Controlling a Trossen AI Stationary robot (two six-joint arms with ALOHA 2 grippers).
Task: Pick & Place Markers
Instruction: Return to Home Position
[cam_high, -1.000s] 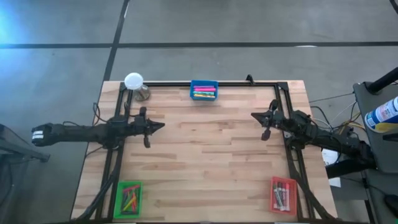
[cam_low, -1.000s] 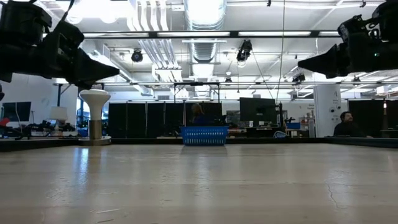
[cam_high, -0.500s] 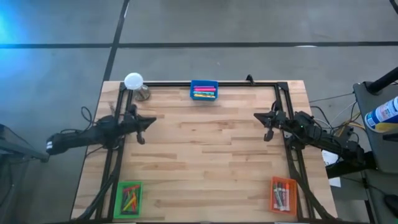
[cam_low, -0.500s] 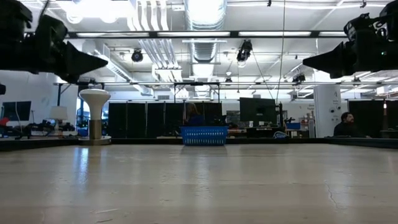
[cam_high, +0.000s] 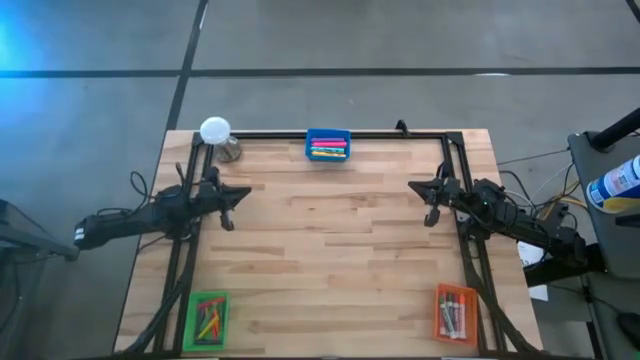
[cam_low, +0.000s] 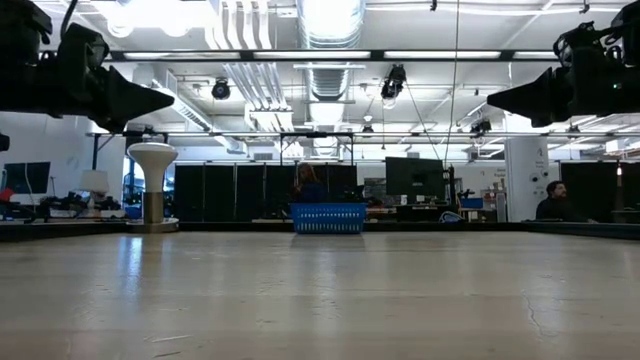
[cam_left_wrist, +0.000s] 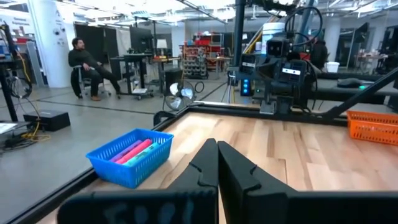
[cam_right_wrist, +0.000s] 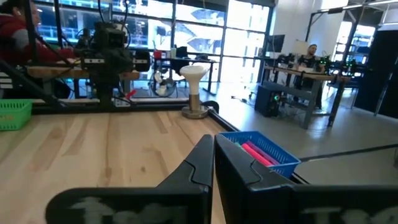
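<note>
The left end effector (cam_high: 246, 192) is clenched, its two dark fingers pressed together in the left wrist view (cam_left_wrist: 217, 145), and it grasps nothing. It hangs in the air above the left side of the light wooden tabletop (cam_high: 330, 250), near the edge. The right end effector (cam_high: 413, 186) is clenched in the same way, as the right wrist view shows (cam_right_wrist: 214, 138), and it is also empty. It hangs above the right side of the tabletop, and the two tips face each other, well apart.

No markers lie on the bare wood; we see all of them in three containers. Pink and yellow-green markers (cam_high: 328, 148) lie in the blue plastic basket (cam_high: 328, 133) at the middle of the far edge. More markers (cam_high: 209, 319) of mixed colours lie in the green rectangular tray (cam_high: 190, 320) at the near left corner. Others (cam_high: 453, 315) lie in the red rectangular tray (cam_high: 439, 312) at the near right corner.

A white round-topped stand on a metal base (cam_high: 215, 131) is at the far left corner, beside the blue plastic basket but apart from it. In the room behind, a person (cam_left_wrist: 84, 62) sits on a chair.
</note>
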